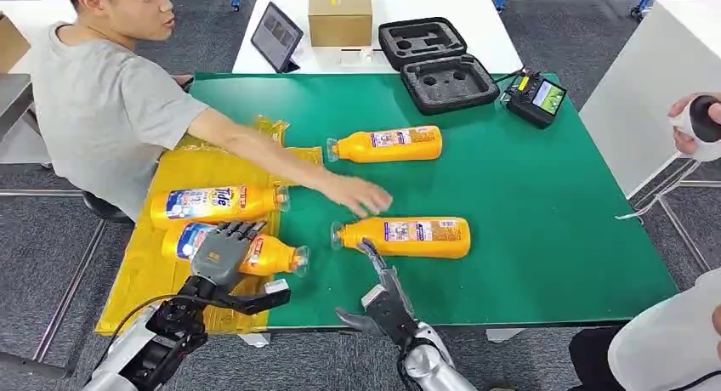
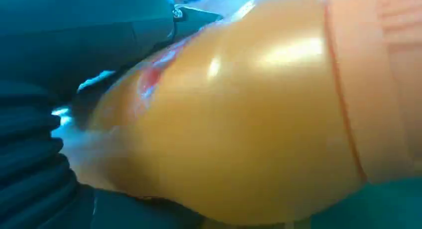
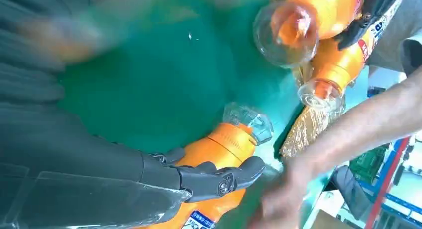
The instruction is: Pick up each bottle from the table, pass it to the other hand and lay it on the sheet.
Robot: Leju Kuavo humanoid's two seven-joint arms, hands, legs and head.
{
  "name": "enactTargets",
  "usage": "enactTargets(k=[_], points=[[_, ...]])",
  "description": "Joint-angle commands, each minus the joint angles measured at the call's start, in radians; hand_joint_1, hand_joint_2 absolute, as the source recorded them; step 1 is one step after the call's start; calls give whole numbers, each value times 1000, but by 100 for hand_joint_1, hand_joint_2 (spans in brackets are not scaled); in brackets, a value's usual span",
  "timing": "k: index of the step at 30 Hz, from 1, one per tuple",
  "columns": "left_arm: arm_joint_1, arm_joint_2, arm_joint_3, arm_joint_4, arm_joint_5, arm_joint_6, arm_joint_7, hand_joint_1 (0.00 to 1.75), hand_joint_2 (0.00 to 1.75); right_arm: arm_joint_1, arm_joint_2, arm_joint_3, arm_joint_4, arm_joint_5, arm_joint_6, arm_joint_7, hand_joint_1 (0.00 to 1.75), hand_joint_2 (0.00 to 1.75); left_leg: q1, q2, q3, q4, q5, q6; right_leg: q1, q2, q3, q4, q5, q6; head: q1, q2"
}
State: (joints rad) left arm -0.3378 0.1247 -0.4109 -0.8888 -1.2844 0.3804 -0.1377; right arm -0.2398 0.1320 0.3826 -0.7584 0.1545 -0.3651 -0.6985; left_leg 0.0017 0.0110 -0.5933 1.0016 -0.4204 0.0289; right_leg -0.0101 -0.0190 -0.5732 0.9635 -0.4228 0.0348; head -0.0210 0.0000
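Two orange plastic detergent bottles concern you: the left hand (image 1: 223,253) grasps one (image 1: 272,255) on the yellow sheet (image 1: 136,280); another (image 1: 406,237) lies beyond the right hand's (image 1: 383,297) spread, empty fingers.

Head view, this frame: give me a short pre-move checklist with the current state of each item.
1. Left hand on near sheet bottle: ok, resting on it; grip cannot tell.
2. Far sheet bottle lying on yellow sheet: ok.
3. Right hand at near table bottle: ok, fingers against it, not closed.
4. Person's hand away from that bottle: not ok.
5. Far table bottle unobstructed: ok.
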Motion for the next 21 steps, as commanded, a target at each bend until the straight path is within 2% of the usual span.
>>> enactTargets(k=[1,2,5,15,18,21], points=[[34,21,0,68,-1,-41,-3,23,175,-35,-2,-27,52,-5,-1,0,0,175,0,3,2,-1,0,-1,0,4,0,0,1,-1,0,0],[34,21,0,68,-1,-41,-3,23,175,-35,-2,-27,52,-5,-1,0,0,175,0,3,1,-1,0,-2,0,5,0,-1,1,-1,0,0],[36,17,1,70,-1,-56,-3,0,175,-32,-2,-37,53,-8,-5,0,0,175,0,2,2,-1,0,-1,0,4,0,-1,1,-1,0,0],[7,51,-33,57,-18,-149,-25,0,175,-34,-17,-61,45,-13,-8,0,0,175,0,3,2,-1,1,-2,0,5,0,-1,2,-1,0,0],[32,73,-32,16,-18,-154,-21,0,175,-35,-10,-62,48,-12,-9,0,0,175,0,3,3,-1,0,-2,0,7,1,0,2,-1,0,0],[111,132,-38,-145,-1,-190,-24,0,175,-18,-10,-57,29,-10,-13,0,0,175,0,6,4,-2,0,-3,0,9,2,-1,2,-2,0,0]])
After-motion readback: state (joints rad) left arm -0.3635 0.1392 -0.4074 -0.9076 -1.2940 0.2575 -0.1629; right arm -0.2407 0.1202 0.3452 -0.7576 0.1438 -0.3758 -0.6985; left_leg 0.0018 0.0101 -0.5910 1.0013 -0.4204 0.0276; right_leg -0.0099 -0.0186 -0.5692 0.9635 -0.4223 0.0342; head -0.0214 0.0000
